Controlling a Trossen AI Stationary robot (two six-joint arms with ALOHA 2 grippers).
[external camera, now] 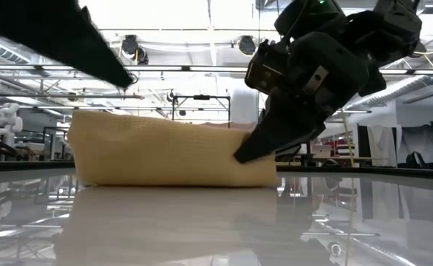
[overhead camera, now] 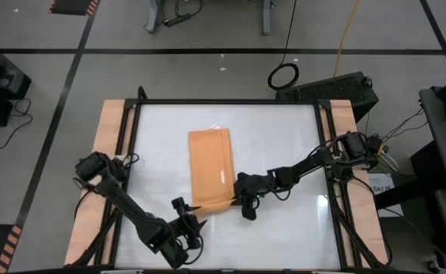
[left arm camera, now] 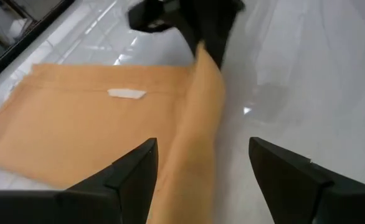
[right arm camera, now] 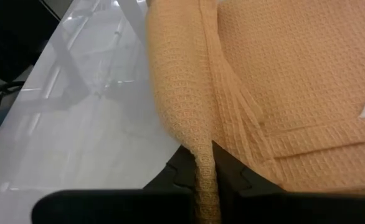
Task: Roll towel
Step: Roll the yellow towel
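The orange-tan towel [overhead camera: 210, 166] lies flat in the middle of the white table, its white tag [left arm camera: 126, 94] facing up. Its near edge is turned up into a raised fold [left arm camera: 201, 118]. My right gripper [right arm camera: 206, 171] is shut on that fold at its right end, seen in the low view as the right gripper [external camera: 246, 155] at the towel's corner. My left gripper [left arm camera: 201, 171] is open at the fold's left end. Its fingers stand on either side of the cloth and, in the low view, a left fingertip [external camera: 124, 77] hovers above the towel [external camera: 172, 155]. My right gripper pinches the turned-up near edge of the towel [right arm camera: 202, 146] between its two fingers, at the fold's right end. The fingers slant down from the table's right side. The pinched ridge stands up off the table, while the towel's far part lies flat.
Bare white tabletop [overhead camera: 284, 221] surrounds the towel on all sides. Black frame rails [overhead camera: 134, 137] and wooden side boards [overhead camera: 109, 144] border the table on the left and right. The left arm [overhead camera: 132, 209] lies across the near left corner.
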